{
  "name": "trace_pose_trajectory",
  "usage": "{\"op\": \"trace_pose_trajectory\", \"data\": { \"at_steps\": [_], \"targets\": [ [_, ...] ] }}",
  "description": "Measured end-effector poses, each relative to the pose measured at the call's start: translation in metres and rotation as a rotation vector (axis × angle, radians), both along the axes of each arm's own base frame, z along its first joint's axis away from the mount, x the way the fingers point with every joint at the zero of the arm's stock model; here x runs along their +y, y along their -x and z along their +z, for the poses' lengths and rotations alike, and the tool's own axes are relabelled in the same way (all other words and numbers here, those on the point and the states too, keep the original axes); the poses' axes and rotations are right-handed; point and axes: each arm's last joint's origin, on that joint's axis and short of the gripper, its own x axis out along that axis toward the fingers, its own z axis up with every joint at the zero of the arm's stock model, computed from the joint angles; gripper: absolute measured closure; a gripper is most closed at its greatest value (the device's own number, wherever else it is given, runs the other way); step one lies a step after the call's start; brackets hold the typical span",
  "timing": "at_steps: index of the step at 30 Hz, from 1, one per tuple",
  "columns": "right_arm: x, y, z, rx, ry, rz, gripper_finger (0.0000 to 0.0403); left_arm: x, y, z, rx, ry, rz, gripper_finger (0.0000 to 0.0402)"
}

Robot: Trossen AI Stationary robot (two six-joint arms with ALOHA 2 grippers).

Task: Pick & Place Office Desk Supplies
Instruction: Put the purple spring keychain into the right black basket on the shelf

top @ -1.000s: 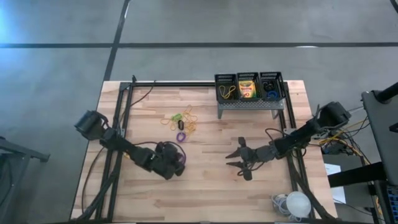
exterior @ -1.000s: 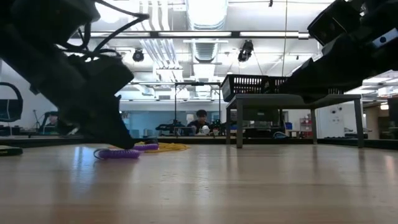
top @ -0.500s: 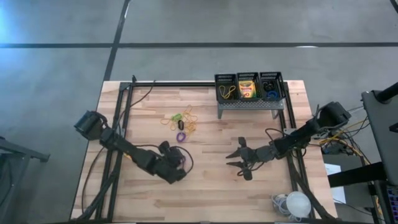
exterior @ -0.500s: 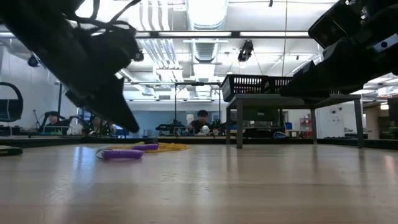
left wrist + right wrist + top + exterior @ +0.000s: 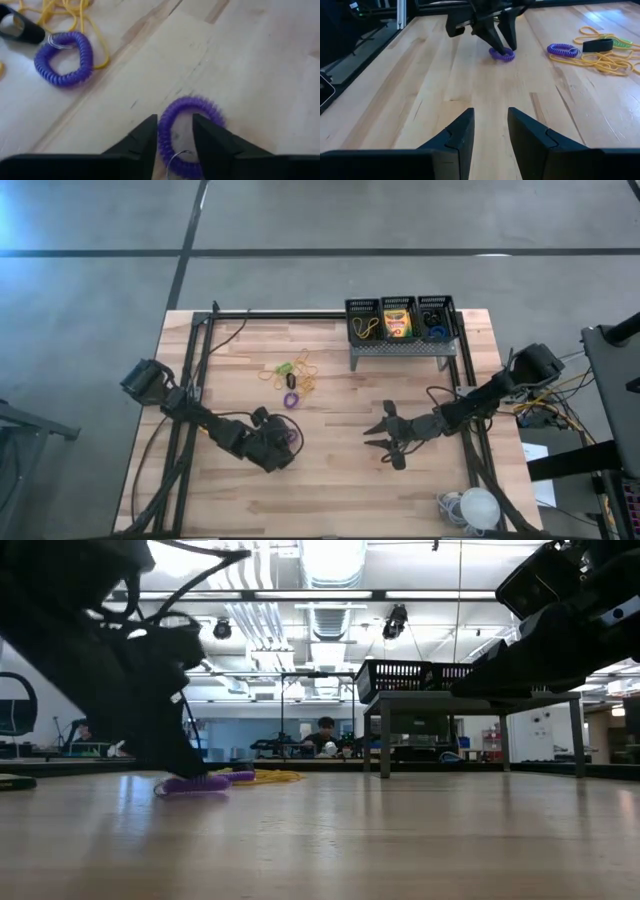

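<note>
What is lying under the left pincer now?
A purple ring lies on the table under the left pincer, one finger inside the loop and one outside. The ring's near part is covered by the fingers.

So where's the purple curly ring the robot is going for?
The purple coil ring lies on the table's left-middle, at the left gripper, near the second purple ring.

Bins on stand — rings left
</note>
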Motion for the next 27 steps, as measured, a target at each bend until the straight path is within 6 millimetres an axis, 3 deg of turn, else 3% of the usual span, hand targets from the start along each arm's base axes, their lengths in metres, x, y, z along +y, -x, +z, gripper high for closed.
{"op": "trace_pose_trajectory", "data": {
  "at_steps": [3,6,11,17,27],
  "targets": [
    [0.0,0.0,0.0,0.0,0.0,0.0,0.0291,0.003,0.005,-0.005,0.014,-0.012,0.002,0.0246],
    [0.0,0.0,0.0,0.001,-0.002,-0.001,0.0289,0.005,0.008,-0.007,0.014,-0.038,0.013,0.0247],
    [0.0,0.0,0.0,0.001,-0.002,-0.001,0.0293,0.007,0.01,-0.009,0.012,-0.061,0.022,0.0293],
    [0.0,0.0,0.0,0.001,-0.002,-0.001,0.0295,0.007,0.01,-0.008,0.004,-0.064,0.026,0.0385],
    [0.0,0.0,-0.001,0.011,0.016,0.003,0.0294,-0.006,-0.018,0.016,-0.326,-0.075,-0.047,0.0394]
  ]
}}
